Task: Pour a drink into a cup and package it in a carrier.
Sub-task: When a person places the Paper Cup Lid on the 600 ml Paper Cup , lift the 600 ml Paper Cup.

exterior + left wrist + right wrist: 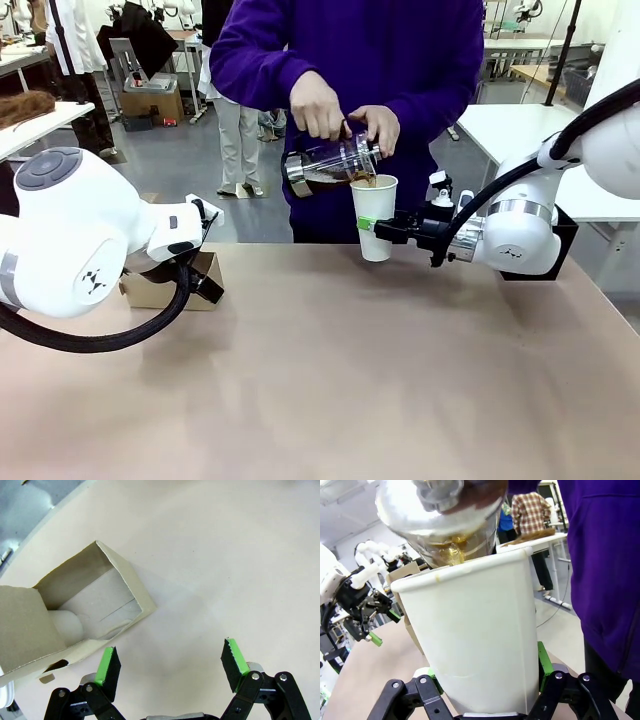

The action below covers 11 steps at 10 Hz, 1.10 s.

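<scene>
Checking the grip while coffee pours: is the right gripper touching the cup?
Touching. The right wrist view shows the green pads of the right gripper pressed against both sides of the white cup.

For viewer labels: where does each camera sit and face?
Front view: fixed at the robot's side, facing the person pouring from the jug into the cup; left arm and right arm show.
Left wrist view: on that wrist, looking down at the carrier; open left gripper shows.
Right wrist view: on that wrist, facing the cup its right gripper clamps.
Shared: front and right wrist show cup and jug.
</scene>
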Available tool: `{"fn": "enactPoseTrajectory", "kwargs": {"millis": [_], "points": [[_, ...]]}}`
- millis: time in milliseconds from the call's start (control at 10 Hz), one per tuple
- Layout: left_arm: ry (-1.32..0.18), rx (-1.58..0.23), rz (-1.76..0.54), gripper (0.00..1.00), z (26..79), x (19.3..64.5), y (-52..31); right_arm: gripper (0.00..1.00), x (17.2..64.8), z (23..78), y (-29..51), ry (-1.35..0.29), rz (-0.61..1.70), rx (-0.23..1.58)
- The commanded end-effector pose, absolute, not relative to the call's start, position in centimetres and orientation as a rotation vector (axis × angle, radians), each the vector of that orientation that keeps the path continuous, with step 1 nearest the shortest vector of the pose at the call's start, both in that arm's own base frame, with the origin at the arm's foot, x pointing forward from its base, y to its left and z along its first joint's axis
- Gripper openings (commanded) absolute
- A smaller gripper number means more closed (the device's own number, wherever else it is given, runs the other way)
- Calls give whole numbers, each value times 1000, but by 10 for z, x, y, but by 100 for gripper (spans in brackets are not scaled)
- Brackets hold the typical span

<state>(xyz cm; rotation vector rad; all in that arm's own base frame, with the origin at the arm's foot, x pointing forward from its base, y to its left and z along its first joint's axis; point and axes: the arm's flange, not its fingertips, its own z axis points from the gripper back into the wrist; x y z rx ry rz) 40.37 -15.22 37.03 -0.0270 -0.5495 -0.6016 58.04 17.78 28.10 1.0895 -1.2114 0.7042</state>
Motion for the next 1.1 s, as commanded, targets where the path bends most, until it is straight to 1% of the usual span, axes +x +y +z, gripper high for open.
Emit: {"fn": "enactPoseTrajectory", "kwargs": {"millis": [0,1000], "points": [[-550,-29,-601,100,371,403,-152,80,577,286,179,-1211,706,1080],[-550,-29,-601,100,371,403,-152,80,577,286,179,-1211,706,1080]]}}
